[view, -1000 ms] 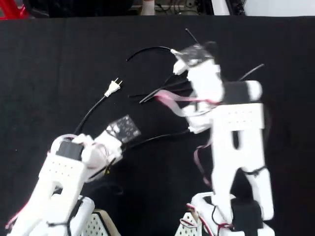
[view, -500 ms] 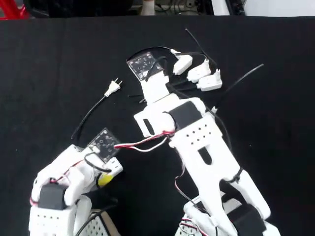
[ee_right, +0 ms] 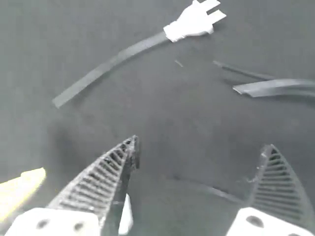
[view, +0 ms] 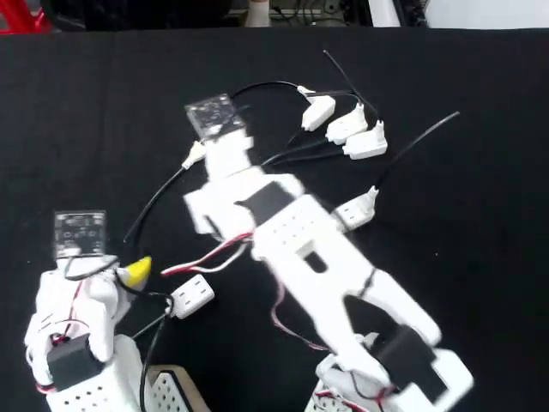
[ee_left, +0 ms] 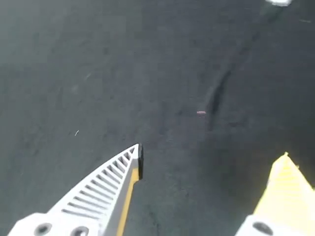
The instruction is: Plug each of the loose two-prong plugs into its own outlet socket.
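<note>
Pincer of right arm (ee_right: 201, 144) now farther left, near plug (ee_right: 194, 19).

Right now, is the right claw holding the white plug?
No, the right claw is wide open with nothing in it, and the white plug lies loose farther off.

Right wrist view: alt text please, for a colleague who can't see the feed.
The right gripper hangs open over the black table, jaws spread wide. Beyond it lies a loose white two-prong plug on a black cord, with other black cords off to one side.
</note>
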Robot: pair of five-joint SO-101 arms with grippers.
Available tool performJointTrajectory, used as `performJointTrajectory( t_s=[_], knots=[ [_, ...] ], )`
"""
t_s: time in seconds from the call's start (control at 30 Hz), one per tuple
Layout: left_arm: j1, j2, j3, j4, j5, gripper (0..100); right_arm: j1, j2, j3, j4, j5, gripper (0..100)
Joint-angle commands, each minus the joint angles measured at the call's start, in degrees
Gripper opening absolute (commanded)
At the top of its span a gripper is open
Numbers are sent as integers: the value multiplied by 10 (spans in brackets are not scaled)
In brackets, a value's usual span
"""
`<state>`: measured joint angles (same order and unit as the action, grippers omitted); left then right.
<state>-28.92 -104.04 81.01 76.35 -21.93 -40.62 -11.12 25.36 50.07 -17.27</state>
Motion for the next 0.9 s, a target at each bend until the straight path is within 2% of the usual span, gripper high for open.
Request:
performJointTrajectory(
  t_s=[0.0,0.1,0.2,0.37,0.63,0.87],
  knots=[
    [-63,-4,36,-40,18,396,-18,53,-3,-148,-64,364],
    [-98,-4,77,-77,0,396,-16,95,-9,-223,-117,364],
    [-130,-4,107,-98,-19,396,-16,138,-36,-242,-150,364],
    [-134,-4,136,-103,-47,396,-3,262,-147,-255,-178,364],
    [-133,-4,141,-103,-47,396,26,462,-372,-194,-177,364],
    [-133,-4,141,-101,-47,396,58,607,-589,-55,-174,359]
  ],
)
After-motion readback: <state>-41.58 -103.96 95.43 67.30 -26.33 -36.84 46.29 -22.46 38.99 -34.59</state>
